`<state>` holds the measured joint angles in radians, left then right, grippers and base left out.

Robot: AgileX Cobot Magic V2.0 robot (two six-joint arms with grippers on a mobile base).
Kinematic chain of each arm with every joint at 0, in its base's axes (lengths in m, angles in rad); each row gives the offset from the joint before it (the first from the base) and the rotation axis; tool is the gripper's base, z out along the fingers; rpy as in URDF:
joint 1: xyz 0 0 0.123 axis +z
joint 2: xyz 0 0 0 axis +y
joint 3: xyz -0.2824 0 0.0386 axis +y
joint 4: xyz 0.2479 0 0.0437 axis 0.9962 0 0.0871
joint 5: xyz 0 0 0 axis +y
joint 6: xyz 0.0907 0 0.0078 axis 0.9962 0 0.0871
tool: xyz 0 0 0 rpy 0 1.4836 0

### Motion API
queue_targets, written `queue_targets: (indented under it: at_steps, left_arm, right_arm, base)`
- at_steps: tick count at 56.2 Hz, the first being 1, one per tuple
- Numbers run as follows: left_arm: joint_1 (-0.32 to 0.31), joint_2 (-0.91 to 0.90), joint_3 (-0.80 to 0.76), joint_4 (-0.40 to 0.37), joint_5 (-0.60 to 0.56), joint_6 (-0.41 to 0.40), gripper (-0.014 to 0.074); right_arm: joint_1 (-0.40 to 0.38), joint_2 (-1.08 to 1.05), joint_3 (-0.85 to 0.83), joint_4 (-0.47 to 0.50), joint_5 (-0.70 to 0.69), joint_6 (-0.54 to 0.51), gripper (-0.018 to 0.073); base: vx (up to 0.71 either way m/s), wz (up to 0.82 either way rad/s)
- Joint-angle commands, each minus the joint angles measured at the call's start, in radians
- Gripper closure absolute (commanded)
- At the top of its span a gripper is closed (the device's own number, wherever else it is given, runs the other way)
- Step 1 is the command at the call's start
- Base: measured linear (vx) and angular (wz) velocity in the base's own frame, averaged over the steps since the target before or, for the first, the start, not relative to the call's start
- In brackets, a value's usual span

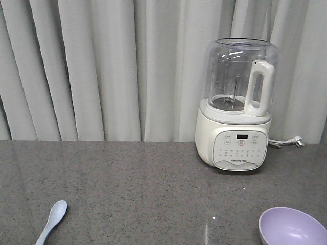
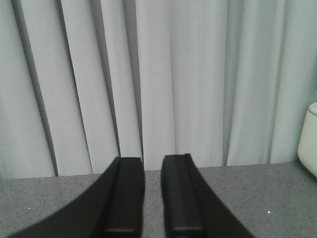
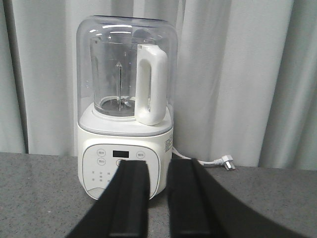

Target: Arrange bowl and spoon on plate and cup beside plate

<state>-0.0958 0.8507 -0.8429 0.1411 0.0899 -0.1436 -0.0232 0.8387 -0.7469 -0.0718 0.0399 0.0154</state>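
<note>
In the front view the pale bluish-white spoon (image 1: 52, 219) lies on the grey counter at the lower left, scoop pointing away. The lavender bowl (image 1: 291, 227) sits at the lower right, partly cut off by the frame edge. The plate and the cup are out of view. Neither gripper shows in the front view. The left gripper (image 2: 152, 161) hovers over bare counter, facing the curtain; its black fingers stand slightly apart with nothing between them. The right gripper (image 3: 158, 163) points at the blender, its fingers also a small gap apart and holding nothing.
A white blender (image 1: 237, 107) with a clear jug stands at the back right of the counter; it fills the right wrist view (image 3: 126, 109), and its edge (image 2: 309, 139) shows in the left wrist view. Its cord and plug (image 1: 296, 142) lie beside it. A grey curtain (image 1: 102, 66) closes the back.
</note>
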Motion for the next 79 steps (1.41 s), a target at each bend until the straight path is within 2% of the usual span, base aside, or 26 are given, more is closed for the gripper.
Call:
queue_targets:
  at_steps: [1, 6, 11, 15, 19, 27, 30, 34, 41, 45, 60, 73, 79]
  left_arm:
    - [-0.001, -0.002, -0.035, -0.002, -0.082, 0.001, 0.0145]
    - [-0.001, -0.001, -0.035, -0.005, -0.075, -0.008, 0.0041]
    - [-0.001, 0.009, -0.037, -0.003, -0.058, -0.017, 0.0005]
    - [-0.001, 0.039, -0.072, -0.002, 0.01, -0.013, 0.001]
    - [-0.001, 0.1, -0.147, -0.002, 0.147, -0.007, 0.0018]
    - [-0.001, 0.293, -0.297, -0.009, 0.402, 0.058, 0.0046]
    - [-0.001, 0.371, -0.322, -0.05, 0.457, 0.058, 0.0058]
    - [-0.002, 0.459, -0.324, -0.141, 0.498, 0.081, 0.0074]
    - [-0.032, 0.592, -0.324, -0.296, 0.532, 0.238, 0.0102]
    - [-0.046, 0.644, -0.324, -0.34, 0.53, 0.289, 0.0114]
    - [-0.051, 0.778, -0.382, -0.339, 0.599, 0.275, 0.0119]
    - [-0.051, 0.852, -0.391, -0.263, 0.643, 0.207, 0.0125]
    - [-0.051, 0.87, -0.391, -0.26, 0.65, 0.195, 0.0148]
  right_arm:
    - [-0.006, -0.005, -0.035, -0.006, -0.102, -0.004, 0.0121]
    - [-0.006, -0.005, -0.035, -0.006, -0.121, -0.004, -0.0022]
    - [-0.006, -0.005, -0.035, -0.006, -0.128, -0.004, -0.0092]
    - [-0.006, -0.005, -0.035, -0.006, -0.132, -0.004, -0.0101]
    - [-0.006, -0.005, -0.035, -0.006, -0.132, -0.004, -0.0094]
    - [-0.006, -0.005, -0.035, -0.006, -0.136, -0.004, -0.0064]
    - [-0.006, -0.005, -0.035, -0.006, -0.135, -0.004, -0.0048]
    - [-0.006, -0.005, -0.035, -0.006, -0.135, -0.004, -0.0029]
    - [-0.006, -0.005, -0.035, -0.006, -0.135, -0.004, -0.0013]
    - [-0.006, -0.005, -0.035, -0.006, -0.135, -0.004, -0.0012]
    - [-0.006, -0.005, -0.035, -0.006, -0.135, -0.004, -0.0012]
    - [-0.006, -0.005, -0.035, -0.006, -0.133, -0.004, -0.0012]
    - [-0.006, -0.005, -0.035, -0.006, -0.132, -0.004, -0.0012]
  base:
    - [0.0, 0.0]
    - [0.0, 0.0]
    - [0.0, 0.0]
    - [0.0, 0.0]
    - [0.0, 0.0]
    - [0.0, 0.0]
    - [0.0, 0.0]
    - [0.0, 0.0]
    - [0.0, 0.0]
    - [0.0, 0.0]
    - [0.0, 0.0]
    - [0.0, 0.0]
    - [0.0, 0.0]
